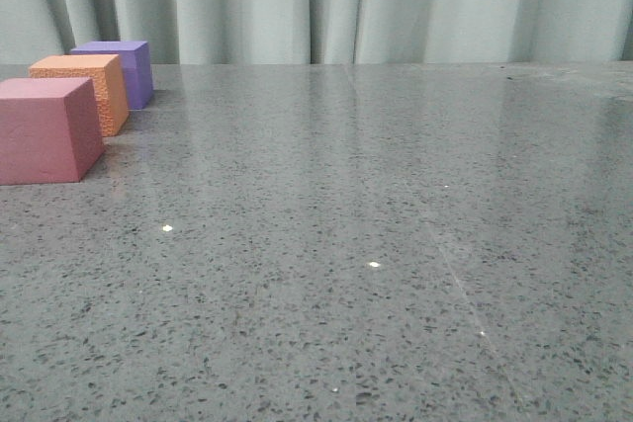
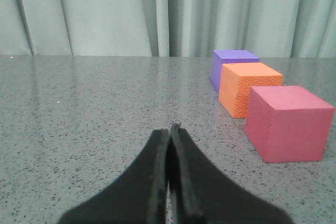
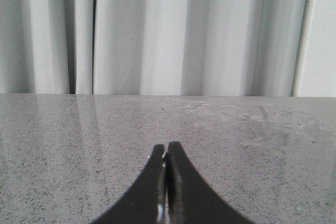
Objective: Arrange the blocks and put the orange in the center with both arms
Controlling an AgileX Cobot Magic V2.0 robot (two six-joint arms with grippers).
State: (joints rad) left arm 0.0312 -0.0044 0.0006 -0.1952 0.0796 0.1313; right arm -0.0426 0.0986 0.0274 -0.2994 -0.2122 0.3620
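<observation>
Three blocks stand in a row at the far left of the grey table: a pink-red cube (image 1: 45, 130) nearest, the orange cube (image 1: 84, 89) behind it, a purple cube (image 1: 121, 68) farthest. The left wrist view has the same row: pink-red (image 2: 287, 123), orange (image 2: 248, 87), purple (image 2: 232, 66). My left gripper (image 2: 169, 128) is shut and empty, low over the table, short of the blocks and to their side. My right gripper (image 3: 166, 148) is shut and empty over bare table, with no block in its view. Neither gripper appears in the front view.
A speckled grey stone tabletop (image 1: 376, 244) runs back to a pale pleated curtain (image 1: 396, 2). The table's far edge (image 3: 210, 96) meets the curtain in the right wrist view.
</observation>
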